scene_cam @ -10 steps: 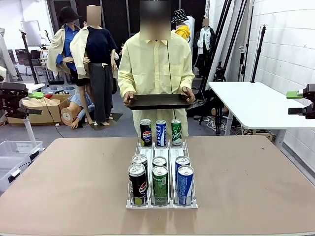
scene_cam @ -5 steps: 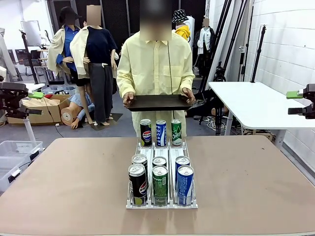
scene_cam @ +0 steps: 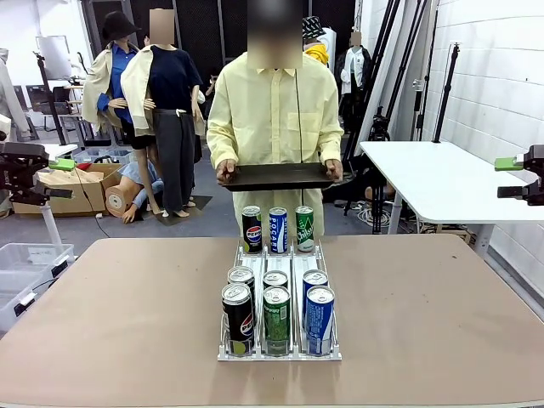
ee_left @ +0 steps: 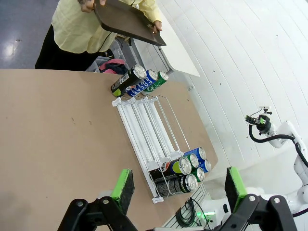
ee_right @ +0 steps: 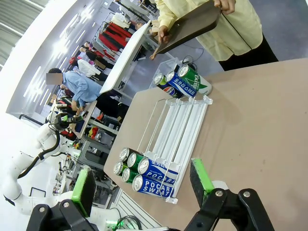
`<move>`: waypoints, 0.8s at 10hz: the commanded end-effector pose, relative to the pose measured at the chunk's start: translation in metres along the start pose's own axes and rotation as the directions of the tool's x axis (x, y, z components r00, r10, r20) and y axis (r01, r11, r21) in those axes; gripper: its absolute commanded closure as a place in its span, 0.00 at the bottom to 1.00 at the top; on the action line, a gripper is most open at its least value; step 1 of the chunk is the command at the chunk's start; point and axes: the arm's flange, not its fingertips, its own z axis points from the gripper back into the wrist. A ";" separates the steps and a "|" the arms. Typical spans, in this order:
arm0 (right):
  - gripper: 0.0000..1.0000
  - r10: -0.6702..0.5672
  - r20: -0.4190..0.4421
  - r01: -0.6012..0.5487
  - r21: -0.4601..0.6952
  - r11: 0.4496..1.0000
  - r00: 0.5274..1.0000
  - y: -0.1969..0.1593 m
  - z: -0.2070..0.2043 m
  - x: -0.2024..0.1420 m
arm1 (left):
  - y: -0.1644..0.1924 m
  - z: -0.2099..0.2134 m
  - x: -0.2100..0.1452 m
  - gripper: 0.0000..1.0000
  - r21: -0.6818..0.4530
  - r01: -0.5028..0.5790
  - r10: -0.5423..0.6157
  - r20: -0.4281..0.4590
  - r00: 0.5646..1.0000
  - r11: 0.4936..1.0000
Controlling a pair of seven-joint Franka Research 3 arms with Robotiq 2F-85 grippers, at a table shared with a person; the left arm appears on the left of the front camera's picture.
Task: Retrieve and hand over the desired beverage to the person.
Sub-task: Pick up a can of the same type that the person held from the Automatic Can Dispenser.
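Several beverage cans stand in a clear rack [scene_cam: 280, 350] at the middle of the brown table. The far row holds a black can [scene_cam: 252, 229], a blue can [scene_cam: 278, 229] and a green can [scene_cam: 304, 228]. The near rows hold black [scene_cam: 238, 319], green [scene_cam: 276, 319] and blue [scene_cam: 320, 319] cans. Nothing marks one as the desired beverage. The person [scene_cam: 272, 110] stands at the far side, both hands holding a dark tray [scene_cam: 276, 177]. My left gripper [scene_cam: 61, 178] [ee_left: 179, 187] hangs open off the table's left. My right gripper [scene_cam: 508, 177] [ee_right: 143, 185] hangs open off its right. Both are far from the cans.
A white side table [scene_cam: 442, 178] stands at the right behind my right gripper. Clear bins [scene_cam: 25, 263] and cardboard boxes [scene_cam: 81, 189] sit on the floor at the left. Bare brown tabletop [scene_cam: 110, 323] lies on both sides of the rack.
The person has shifted slightly to the picture's right with the tray. Neither arm has moved and the cans stand as before.
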 end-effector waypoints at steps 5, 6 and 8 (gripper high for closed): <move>0.00 -0.003 0.004 0.003 0.012 1.000 1.000 0.000 -0.001 0.002 | -0.001 0.001 0.001 0.00 -0.004 -0.005 0.005 0.009 1.000 1.000; 0.00 -0.003 0.004 0.003 0.012 1.000 1.000 0.000 -0.001 0.002 | -0.001 0.001 0.001 0.00 -0.004 -0.005 0.005 0.009 1.000 1.000; 0.00 -0.003 0.004 0.003 0.012 1.000 1.000 0.000 -0.001 0.002 | -0.001 0.001 0.001 0.00 -0.004 -0.005 0.005 0.009 1.000 1.000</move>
